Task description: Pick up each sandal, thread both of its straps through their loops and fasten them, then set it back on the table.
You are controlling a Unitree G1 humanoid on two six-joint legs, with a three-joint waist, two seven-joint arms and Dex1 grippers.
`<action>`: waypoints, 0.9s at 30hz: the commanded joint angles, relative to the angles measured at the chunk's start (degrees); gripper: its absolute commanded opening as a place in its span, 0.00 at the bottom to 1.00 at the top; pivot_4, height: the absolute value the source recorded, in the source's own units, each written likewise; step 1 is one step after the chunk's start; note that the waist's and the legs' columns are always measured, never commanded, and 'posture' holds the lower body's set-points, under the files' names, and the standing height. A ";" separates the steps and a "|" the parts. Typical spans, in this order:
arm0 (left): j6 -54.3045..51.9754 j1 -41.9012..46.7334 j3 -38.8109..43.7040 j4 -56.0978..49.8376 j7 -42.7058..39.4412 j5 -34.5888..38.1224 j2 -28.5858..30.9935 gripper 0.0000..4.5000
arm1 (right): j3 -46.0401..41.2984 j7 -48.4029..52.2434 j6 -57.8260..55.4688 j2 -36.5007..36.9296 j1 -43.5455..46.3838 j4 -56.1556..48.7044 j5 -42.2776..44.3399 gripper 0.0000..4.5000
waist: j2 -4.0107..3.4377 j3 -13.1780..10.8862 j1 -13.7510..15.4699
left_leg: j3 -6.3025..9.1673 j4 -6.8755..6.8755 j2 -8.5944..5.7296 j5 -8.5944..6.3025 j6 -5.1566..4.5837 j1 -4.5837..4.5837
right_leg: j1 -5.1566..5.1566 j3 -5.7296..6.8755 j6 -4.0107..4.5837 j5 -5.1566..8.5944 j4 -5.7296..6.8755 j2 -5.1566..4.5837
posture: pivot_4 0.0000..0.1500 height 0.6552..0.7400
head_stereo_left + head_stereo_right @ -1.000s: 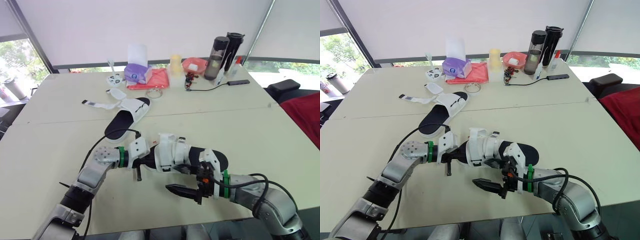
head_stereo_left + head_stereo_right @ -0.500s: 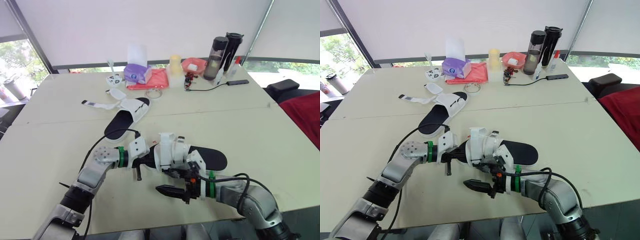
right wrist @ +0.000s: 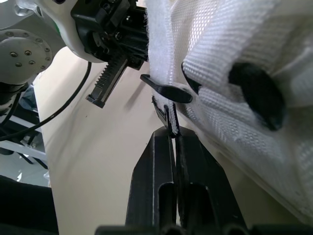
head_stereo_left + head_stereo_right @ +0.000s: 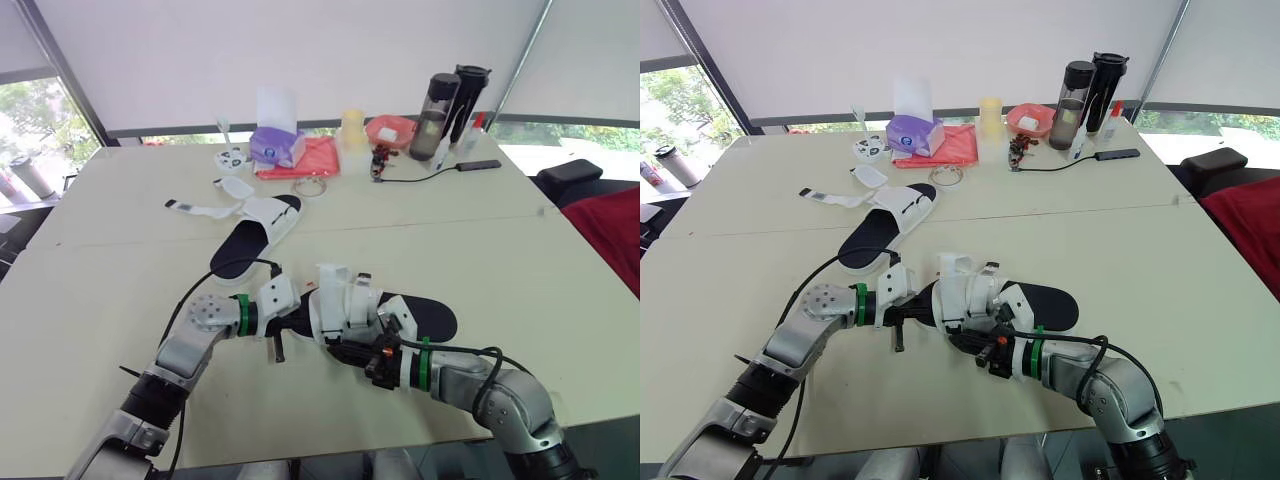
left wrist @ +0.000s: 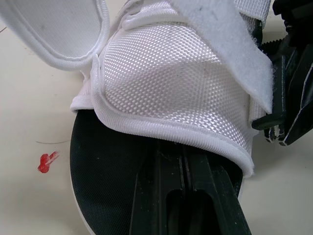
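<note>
The near sandal (image 4: 425,312), black sole with a white mesh upper (image 5: 171,73), lies at the table's front centre. My left gripper (image 4: 300,322) is shut, its fingers (image 5: 168,191) lying on the black insole and pushed in under the upper from the toe end. My right gripper (image 4: 342,350) is shut, its tips (image 3: 171,125) at the end of a white strap, just below a black loop (image 3: 164,91). I cannot tell whether anything is pinched between them. The second sandal (image 4: 250,238) lies farther back left, its white straps (image 4: 200,210) spread open.
At the back stand a purple tissue box (image 4: 275,147), a red cloth (image 4: 308,160), a yellow cup (image 4: 352,128), a red bowl (image 4: 388,130), two dark bottles (image 4: 432,102) and a cabled device (image 4: 478,164). A red item (image 4: 610,230) lies beyond the table's right edge.
My right gripper has shut from wide open and moved left along the sandal's side. The left gripper and both sandals have stayed put.
</note>
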State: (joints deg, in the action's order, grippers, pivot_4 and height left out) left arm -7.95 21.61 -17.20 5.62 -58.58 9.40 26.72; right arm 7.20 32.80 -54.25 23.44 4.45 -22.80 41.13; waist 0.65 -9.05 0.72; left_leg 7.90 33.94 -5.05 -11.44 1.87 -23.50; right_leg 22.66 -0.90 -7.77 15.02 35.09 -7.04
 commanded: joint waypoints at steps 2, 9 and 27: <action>-1.61 -1.73 -1.76 3.23 0.33 -2.74 0.49 0.00 | -0.95 1.13 0.81 2.05 -1.20 -2.65 -0.05 0.02 | 0.00 0.00 0.01 | 0.00 0.00 0.00 0.00 0.00 0.00 | 0.00 0.00 0.00 0.00 0.00 0.00 | 1.00 1.00; -1.55 -1.74 -1.73 3.32 0.36 -2.78 0.42 0.00 | -1.21 1.68 3.10 3.31 -3.04 -3.32 -1.30 0.64 | -0.01 -0.01 -0.01 | 0.00 0.00 0.00 0.00 0.00 -0.01 | -0.01 0.00 -0.01 0.01 0.00 -0.01 | 1.00 1.00; -0.99 -1.31 -1.85 3.95 0.04 -2.80 0.59 0.00 | -9.35 -0.98 2.24 -2.17 -1.92 -5.80 8.58 0.99 | -0.07 -0.08 -0.03 | -0.01 0.01 -0.01 0.11 -0.18 -0.53 | 0.58 0.05 0.21 -0.17 0.12 -0.01 | 1.00 1.00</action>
State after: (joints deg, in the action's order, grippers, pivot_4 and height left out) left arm -7.24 22.35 -17.07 6.27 -58.38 9.40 26.65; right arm 0.97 31.58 -53.18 22.27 0.54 -25.12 45.72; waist 0.58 -9.13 0.70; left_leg 7.89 33.96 -5.06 -11.33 1.69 -24.04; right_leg 23.24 -0.85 -7.57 14.84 35.22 -7.04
